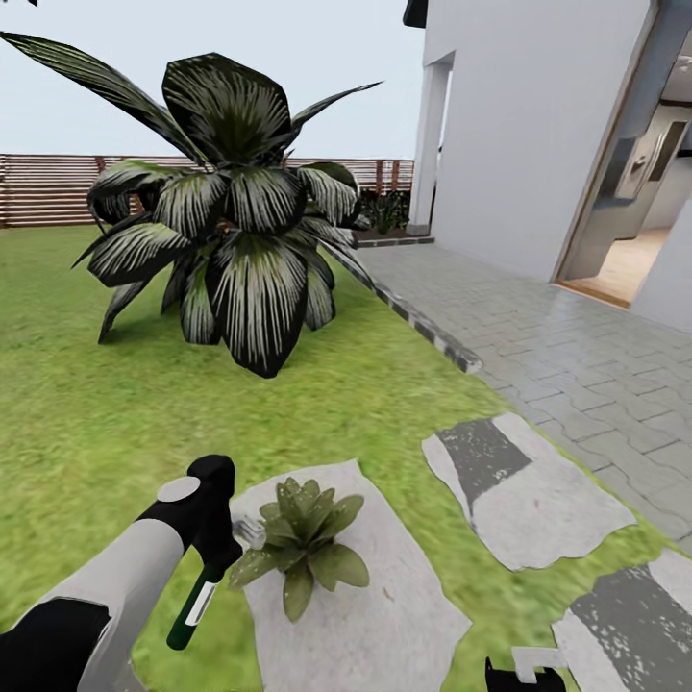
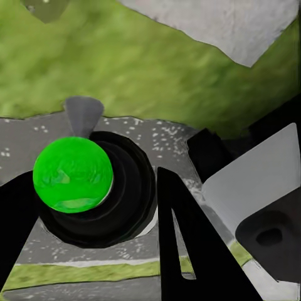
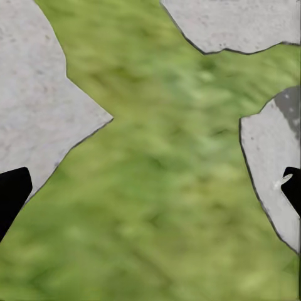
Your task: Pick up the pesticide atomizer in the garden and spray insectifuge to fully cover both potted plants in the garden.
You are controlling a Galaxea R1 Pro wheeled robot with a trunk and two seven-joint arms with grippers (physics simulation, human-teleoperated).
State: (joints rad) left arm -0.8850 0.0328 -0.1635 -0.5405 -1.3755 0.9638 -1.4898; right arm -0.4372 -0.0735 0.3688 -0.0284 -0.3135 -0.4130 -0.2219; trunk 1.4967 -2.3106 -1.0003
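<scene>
**Atomizer gripped beside rosette on stepping stone**

Left claw (image 1: 213, 538) clenched on atomizer (image 1: 195, 604), low at head view's left. Bottle tilted, dark green body with white strip hanging below the grip, grey nozzle tip (image 1: 249, 530) pointing toward potted plant (image 1: 301, 540) and just beside its leaves. Plant a low rosette of pointed green leaves, seated on a grey stepping stone (image 1: 384, 615) in the lawn (image 1: 96, 413).

In left wrist view, bottle (image 2: 94, 188) seen end-on: bright green round end inside a dark ring, grey nozzle tip past it, black fingers (image 2: 182, 251) at either side, stone and grass beneath.

Right claw (image 1: 524, 675) barely visible at head view's lower edge. In right wrist view, dark fingertips (image 3: 11, 194) far apart at opposite edges, released, nothing between them; grass (image 3: 157, 188) and stone slabs (image 3: 37, 119) below.

Further off: big striped-leaf palm (image 1: 231, 231) on the grass, more stones (image 1: 529, 490) to the right, paved path (image 1: 596, 356) along a white house wall (image 1: 519, 135) with open doorway, slatted wooden fence (image 1: 48, 187) behind.
</scene>
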